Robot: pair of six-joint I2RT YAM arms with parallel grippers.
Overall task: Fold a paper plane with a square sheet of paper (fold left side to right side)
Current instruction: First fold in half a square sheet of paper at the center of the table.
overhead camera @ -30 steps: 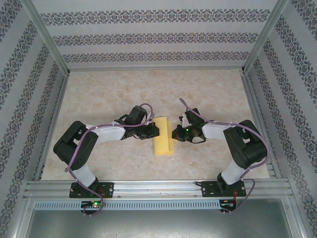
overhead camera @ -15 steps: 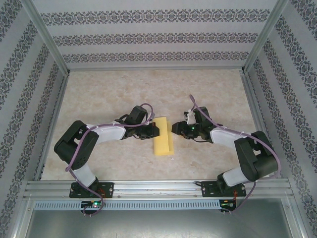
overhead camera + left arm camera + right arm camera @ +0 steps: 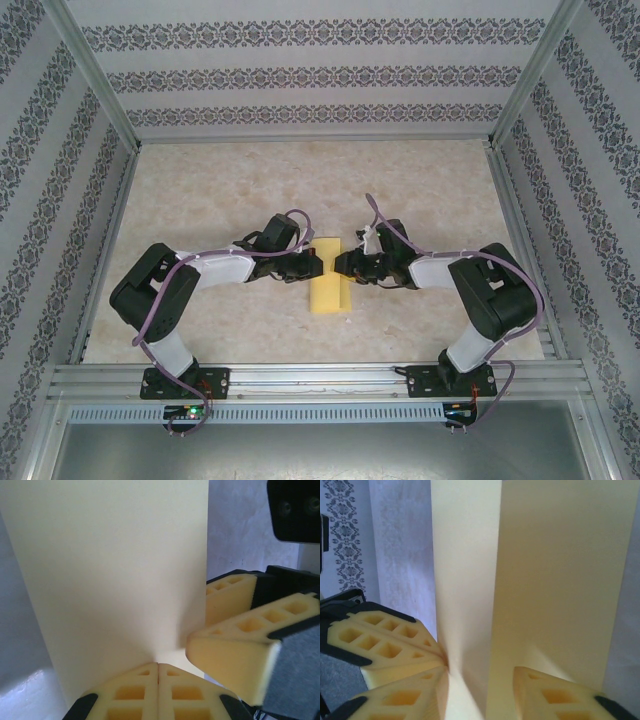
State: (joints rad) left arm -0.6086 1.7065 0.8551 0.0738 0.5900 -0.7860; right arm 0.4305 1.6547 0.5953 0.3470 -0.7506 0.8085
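The square sheet of paper (image 3: 330, 285) is lying as a narrow rectangle near the centre of the table (image 3: 220, 190), slightly toward the near edge. Its long axis is running from the near edge toward the far edge, and neither end is forming a point.

The left gripper (image 3: 315, 265) is sitting at the sheet's left long edge. Its fingers are pressed together, with the tips bearing on the paper. The right gripper (image 3: 341, 266) is sitting at the right long edge. Its fingers are standing apart and are not clamping anything.

Compared with half a second ago, the right gripper is now reaching the sheet's right edge, having stood clear of it before. The right arm's elbow is lying closer to the sheet. The left arm and the sheet are keeping their positions.

The top view is showing the sheet folded, with a lower layer sticking out at the right. The right wrist view is showing two layers, with the edge of the upper layer lying between the separated fingers (image 3: 555, 695). The left wrist view is showing the seam between the left fingers (image 3: 142, 692), with the right gripper's fingers just beside them on the paper.
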